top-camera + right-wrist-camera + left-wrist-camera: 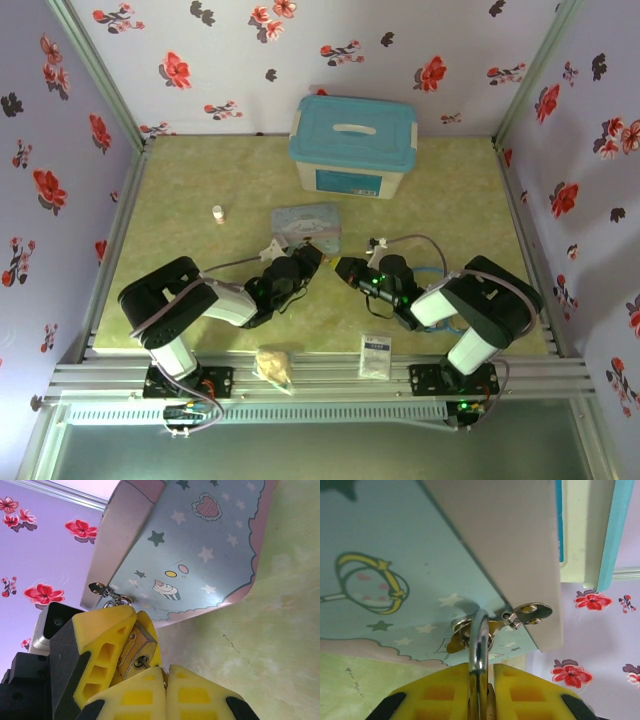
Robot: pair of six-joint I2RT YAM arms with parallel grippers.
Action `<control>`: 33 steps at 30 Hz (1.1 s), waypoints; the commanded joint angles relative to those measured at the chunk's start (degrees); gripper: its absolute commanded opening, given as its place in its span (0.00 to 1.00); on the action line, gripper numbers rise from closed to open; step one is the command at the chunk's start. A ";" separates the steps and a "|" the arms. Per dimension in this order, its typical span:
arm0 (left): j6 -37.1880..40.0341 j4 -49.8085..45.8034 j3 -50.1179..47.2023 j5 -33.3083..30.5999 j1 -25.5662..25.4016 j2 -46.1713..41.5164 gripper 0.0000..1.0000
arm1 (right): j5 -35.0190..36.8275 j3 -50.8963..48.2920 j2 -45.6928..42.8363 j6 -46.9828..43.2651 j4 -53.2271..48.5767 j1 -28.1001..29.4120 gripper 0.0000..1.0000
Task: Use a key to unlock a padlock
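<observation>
The brass padlock [136, 647] sits clamped between my left gripper's yellow fingers [100, 640], its keyhole end facing the right wrist camera. Its silver shackle [479, 640] rises from my shut left gripper [482, 672] and passes through the clasp on the pastel cartoon tin [395, 555]. The thin key [146, 664] has its shaft in the keyhole. Its head is pinched out of sight in my shut right gripper [165, 672]. From above, the left gripper [305, 262] and right gripper [350, 272] meet tip to tip just in front of the tin [307, 225].
A white box with a blue lid [353, 145] stands at the back. A small white bottle [218, 213] is left of the tin. A tan lump [273, 365] and a white packet [376, 355] lie at the near edge. Floral walls enclose three sides.
</observation>
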 commanded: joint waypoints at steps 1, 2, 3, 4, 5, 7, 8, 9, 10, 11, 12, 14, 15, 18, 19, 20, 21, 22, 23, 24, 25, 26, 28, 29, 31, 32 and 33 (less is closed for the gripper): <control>-0.28 10.18 1.50 9.62 -2.06 -1.19 0.00 | -1.39 2.82 2.00 7.81 5.74 0.82 0.00; 0.00 10.49 1.52 9.61 -1.99 -1.08 0.00 | -1.19 2.48 3.82 12.18 9.32 0.82 0.00; 0.16 11.07 1.58 9.70 -1.95 -0.89 0.00 | -0.79 2.08 5.91 15.95 13.40 0.87 0.00; -0.04 11.65 1.63 9.71 -1.89 -0.53 0.00 | -1.19 2.37 6.97 19.94 13.95 0.78 0.00; -0.28 12.67 1.50 9.71 -1.82 -0.03 0.00 | -1.58 2.64 7.34 20.80 13.98 0.85 0.00; -1.05 14.06 1.43 9.80 -1.72 0.77 0.00 | -1.51 2.42 6.01 19.43 13.90 0.95 0.00; -1.36 14.15 1.39 9.88 -1.71 0.96 0.00 | -1.39 1.97 5.30 19.03 13.89 0.60 0.00; -1.56 13.54 1.45 10.13 -1.71 1.08 0.00 | -1.97 1.85 4.95 19.19 13.54 -0.04 0.00; -1.52 13.33 1.47 10.31 -1.71 1.12 0.00 | -2.69 2.00 5.05 19.78 13.11 -0.55 0.00; -1.60 13.42 1.55 10.69 -1.74 1.37 0.00 | -3.49 2.24 5.61 20.56 13.46 -0.79 0.00; -1.88 13.65 1.60 10.92 -1.78 1.64 0.00 | -4.95 3.08 6.56 21.38 13.92 -1.04 0.00; -2.12 13.72 1.69 11.44 -1.79 1.82 0.00 | -7.70 4.30 8.32 22.47 13.97 -1.78 0.00; -2.02 13.45 1.74 11.77 -1.80 1.59 0.00 | -8.50 4.39 8.50 22.26 13.98 -2.53 0.00; -2.00 12.16 1.44 12.43 -1.86 0.80 0.00 | -10.19 3.82 7.35 21.28 13.90 -5.52 0.00; -2.16 11.50 1.32 12.44 -1.89 0.50 0.00 | -10.20 3.63 6.60 20.38 13.77 -5.95 0.00; -2.25 10.97 1.20 12.40 -1.97 0.28 0.00 | -9.85 3.42 5.96 19.56 13.22 -5.99 0.00; -2.27 10.79 1.16 12.43 -1.97 0.26 0.00 | -9.47 3.32 5.39 18.64 12.45 -5.87 0.00; -2.32 10.91 1.18 12.37 -2.04 0.43 0.00 | -8.38 3.01 4.82 17.57 12.47 -5.44 0.00; -2.53 11.18 1.24 12.45 -2.06 0.76 0.00 | -7.28 2.79 3.94 16.28 11.96 -4.89 0.00; -2.85 11.57 1.35 12.47 -2.06 1.17 0.00 | -5.98 2.69 2.79 14.89 10.27 -4.52 0.00; -3.18 12.28 1.40 12.42 -2.06 1.54 0.00 | -4.84 2.63 1.74 13.32 8.46 -3.84 0.00; -3.32 13.45 1.52 12.44 -2.06 2.06 0.00 | -3.95 2.81 0.46 12.16 5.83 -3.32 0.00; -3.53 13.40 1.91 12.34 -2.06 2.26 0.00 | -1.73 2.82 -1.05 11.10 3.54 -2.04 0.00; -3.33 13.09 2.19 12.11 -2.06 2.15 0.00 | -0.26 2.69 -1.68 11.42 3.20 -1.35 0.00; -3.11 12.46 2.51 11.70 -2.06 2.23 0.00 | 2.85 2.15 -2.54 12.16 2.51 0.11 0.00; -2.98 12.49 2.74 11.28 -2.06 2.53 0.00 | 5.25 1.61 -2.88 12.93 2.15 0.93 0.00; -2.97 12.42 2.95 10.91 -2.06 2.70 0.00 | 6.85 1.30 -3.15 13.72 1.63 1.87 0.00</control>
